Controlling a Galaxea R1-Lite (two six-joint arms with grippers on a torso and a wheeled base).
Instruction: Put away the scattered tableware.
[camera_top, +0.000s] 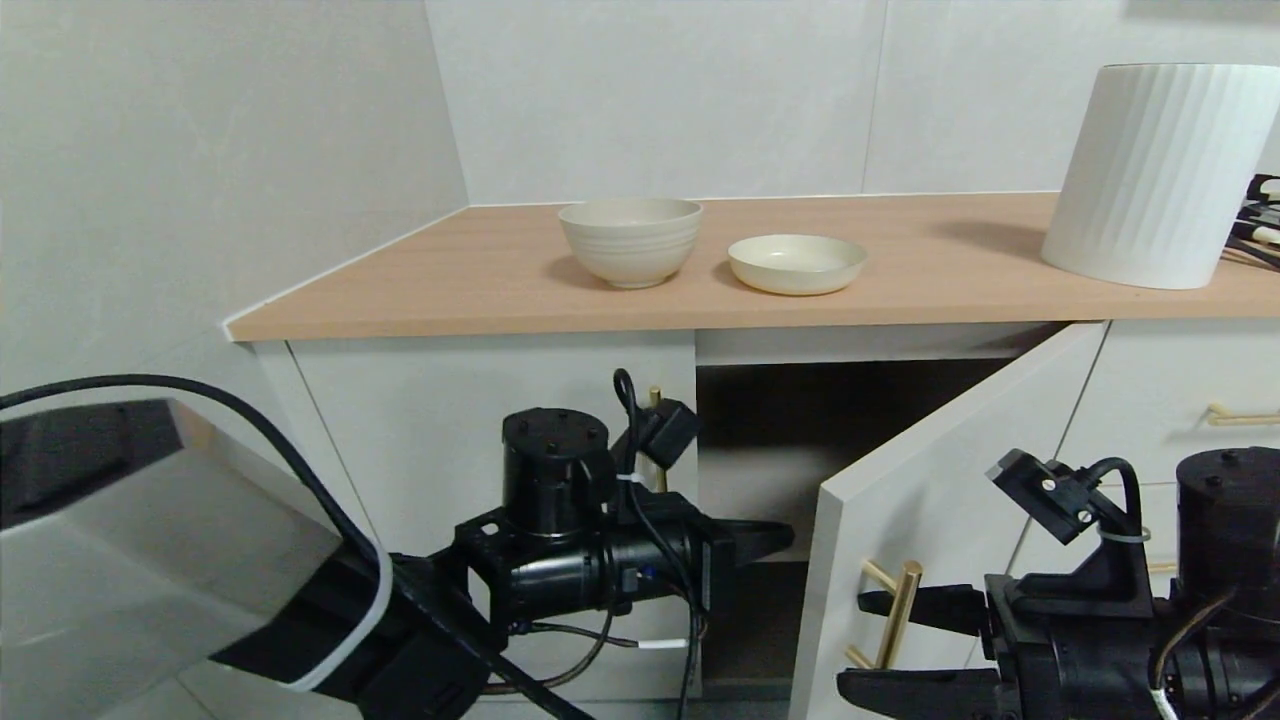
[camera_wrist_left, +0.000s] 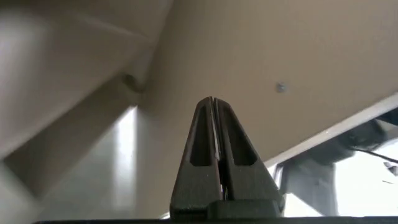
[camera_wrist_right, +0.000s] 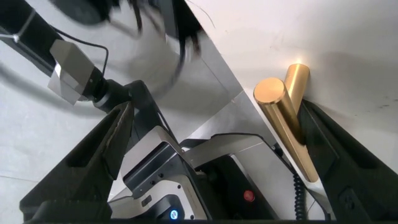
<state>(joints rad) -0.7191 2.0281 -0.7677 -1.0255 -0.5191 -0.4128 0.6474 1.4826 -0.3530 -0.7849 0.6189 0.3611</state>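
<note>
On the wooden counter (camera_top: 420, 280) stand a cream ribbed bowl (camera_top: 630, 240) and, to its right, a shallow cream dish (camera_top: 797, 263). Below them the cabinet's right door (camera_top: 930, 480) hangs ajar. My left gripper (camera_top: 775, 538) is shut and empty, its tip (camera_wrist_left: 212, 102) pointing into the dark cabinet opening (camera_top: 800, 420). My right gripper (camera_top: 882, 645) stands open at the door's free edge, its fingers on either side of the brass handle (camera_top: 897, 612). In the right wrist view the handle (camera_wrist_right: 287, 121) lies close against one finger (camera_wrist_right: 333, 146), far from the other.
A tall white ribbed container (camera_top: 1160, 170) stands at the counter's right end, with utensils (camera_top: 1262, 225) behind it. Drawers with brass pulls (camera_top: 1240, 413) lie right of the open door. Walls close off the counter's left and back.
</note>
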